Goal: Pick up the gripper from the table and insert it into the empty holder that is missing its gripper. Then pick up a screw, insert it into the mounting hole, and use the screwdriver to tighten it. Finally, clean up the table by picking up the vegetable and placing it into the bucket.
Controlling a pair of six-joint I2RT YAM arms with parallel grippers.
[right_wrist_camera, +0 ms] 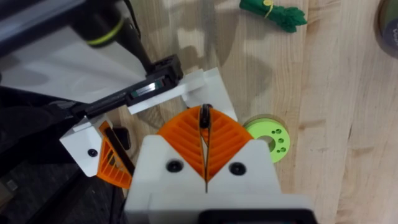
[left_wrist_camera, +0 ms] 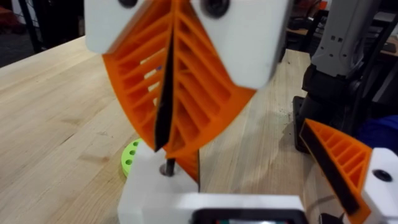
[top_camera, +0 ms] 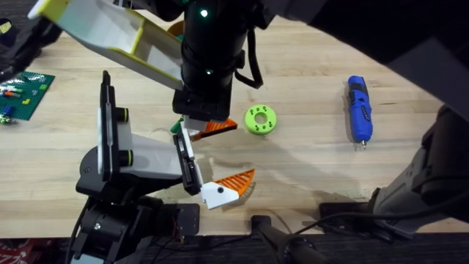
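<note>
**Gripper** (top_camera: 220, 126): orange ribbed wedge on a white base (right_wrist_camera: 199, 87). We find it seated on the far finger mount of the holder, its tip pointing toward the right edge of the table, near the table's middle. In the left wrist view a hole in its white base has a thin dark shaft standing in it.

**Its twin** (top_camera: 236, 180): the same kind of orange wedge with a white base, on the holder's near mount close to the table's near edge. The two are well apart.

**Holder** (top_camera: 139, 155): white-grey body with a black upright back plate and green-ringed knobs, toward the near left corner. We take it for the left arm's own hand.

**Left gripper** (top_camera: 229, 154): its two wedges are spread wide and have hold of nothing.

**Right gripper** (right_wrist_camera: 204, 124): it reaches across from the dark arm and sits directly over the far wedge's base. Its orange pads (left_wrist_camera: 199, 93) are pressed together on a thin dark piece.

**Screw** (right_wrist_camera: 204, 117): we read the thin dark piece as this, pinched at the pad tips. Its lower end sits at the hole.

**Table** (top_camera: 308, 158): light wooden planks.

**Green disc** (top_camera: 260, 119): a ring with small holes, just beside the far wedge's tip, on the side toward the right edge.

**Screwdriver** (top_camera: 358, 108): blue, lying flat toward the right edge with its metal tip pointing at the near edge. Nothing touches it.

**Vegetable** (right_wrist_camera: 273, 12): a green bundle lying on the boards, apart from the holder.

**Green brick plate** (top_camera: 26, 92): at the left edge.
</note>
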